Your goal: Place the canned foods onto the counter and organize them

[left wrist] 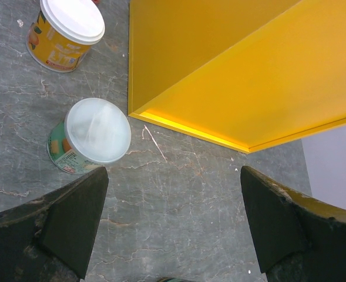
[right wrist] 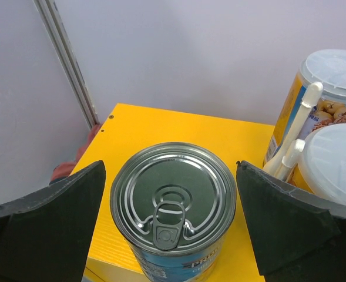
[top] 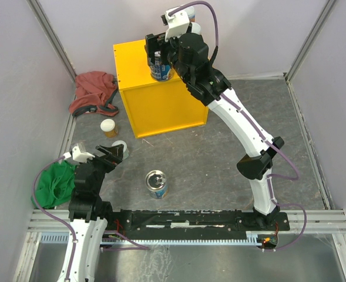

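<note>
**Yellow counter half stocked, three cans waiting on the table**

Green crumpled cloth [top: 54, 183] is lying soft at the far left. Just beside it, the left gripper [left wrist: 174, 176] is hovering well above the grey marbled tabletop [left wrist: 178, 235], its dull black jaws spread wide and holding nothing. The short can with a frosted white plastic lid and green paper label [left wrist: 96, 132] is standing upright just ahead of the left finger, off the jaws' centreline to the left. By my reading, the jaws are needing a small leftward shift before closing. Its axis is running vertical and its wall is smooth and round. Beyond it, the taller orange-labelled can with a white lid [left wrist: 64, 32] is also standing upright, near the rumpled red cloth [top: 93, 91]. Both are sitting nearer the left arm. A wide silver-topped blue-labelled tin [top: 157, 183] is waiting mid-table between the arms.

On the big bright yellow box [top: 161, 108], matte and flat-topped, the right gripper [right wrist: 170, 170] is straddling a second ring-pull tin [right wrist: 173, 205]. Its jaws are spread and flanking the tin rather than pinching it. To the right, a tall clear-lidded can [right wrist: 331, 76] and a short white-lidded can [right wrist: 337, 158] are standing together.
</note>
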### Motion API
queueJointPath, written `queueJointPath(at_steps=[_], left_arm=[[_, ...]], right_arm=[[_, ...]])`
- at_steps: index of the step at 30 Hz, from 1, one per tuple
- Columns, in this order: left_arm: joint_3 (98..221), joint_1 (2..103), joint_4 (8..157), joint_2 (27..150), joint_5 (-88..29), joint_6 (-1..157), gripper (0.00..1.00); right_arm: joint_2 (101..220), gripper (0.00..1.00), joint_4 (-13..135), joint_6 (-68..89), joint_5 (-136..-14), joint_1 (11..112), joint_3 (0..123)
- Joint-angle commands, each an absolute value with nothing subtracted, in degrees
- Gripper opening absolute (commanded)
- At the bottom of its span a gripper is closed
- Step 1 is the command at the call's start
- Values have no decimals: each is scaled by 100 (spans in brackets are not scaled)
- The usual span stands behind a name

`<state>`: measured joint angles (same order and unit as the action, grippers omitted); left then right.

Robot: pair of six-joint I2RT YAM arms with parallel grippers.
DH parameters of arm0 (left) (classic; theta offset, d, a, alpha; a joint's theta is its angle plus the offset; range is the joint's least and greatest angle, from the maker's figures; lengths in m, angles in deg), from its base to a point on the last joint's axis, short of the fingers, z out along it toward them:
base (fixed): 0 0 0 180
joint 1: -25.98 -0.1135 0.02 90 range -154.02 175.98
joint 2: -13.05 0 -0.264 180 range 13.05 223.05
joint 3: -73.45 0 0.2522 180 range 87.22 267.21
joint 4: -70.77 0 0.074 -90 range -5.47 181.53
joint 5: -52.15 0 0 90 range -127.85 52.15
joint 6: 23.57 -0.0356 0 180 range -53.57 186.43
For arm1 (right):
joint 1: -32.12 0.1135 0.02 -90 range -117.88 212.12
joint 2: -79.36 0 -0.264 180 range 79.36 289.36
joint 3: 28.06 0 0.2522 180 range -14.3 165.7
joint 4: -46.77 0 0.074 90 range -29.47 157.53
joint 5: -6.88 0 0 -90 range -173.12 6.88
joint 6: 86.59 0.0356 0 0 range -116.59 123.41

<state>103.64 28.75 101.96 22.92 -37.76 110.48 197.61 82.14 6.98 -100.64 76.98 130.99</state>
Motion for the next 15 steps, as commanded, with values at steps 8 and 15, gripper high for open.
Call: queueJointPath(at_steps=[8, 15], left_arm=[[10348, 2885, 9904, 2176, -3733, 10791, 99], [10364, 2888, 9918, 2096, -3739, 10791, 99]], right_arm=[[19283, 99, 7723, 405, -9841, 7855, 13415], [18825, 99, 7715, 176, -9898, 8091, 13236]])
